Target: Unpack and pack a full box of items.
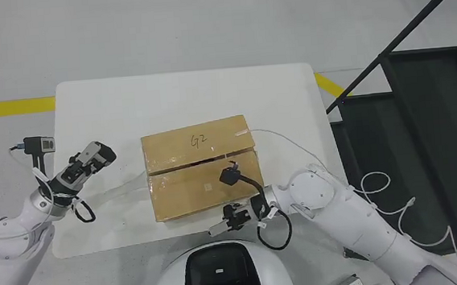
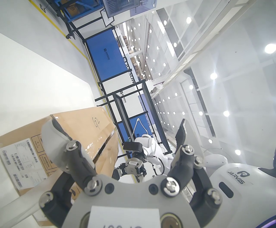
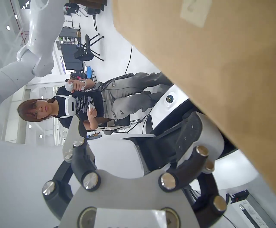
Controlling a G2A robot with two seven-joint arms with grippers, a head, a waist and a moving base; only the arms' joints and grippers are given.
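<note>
A closed brown cardboard box (image 1: 201,167) lies in the middle of the white table (image 1: 97,112), its top flaps lying down with an open gap between them. My left gripper (image 1: 100,156) hovers to the left of the box, a short gap away, open and empty. In the left wrist view its fingers (image 2: 54,138) spread wide, with the labelled side of the box (image 2: 86,129) beyond them. My right gripper (image 1: 225,222) is at the box's near front edge, low by the table edge, open and empty. In the right wrist view the gripper (image 3: 133,131) has the box wall (image 3: 215,54) close beside one finger.
A black metal stair frame (image 1: 418,87) stands off the table's right side. A yellow line (image 1: 8,106) runs across the floor behind the table. White table surface lies bare to the left of and behind the box.
</note>
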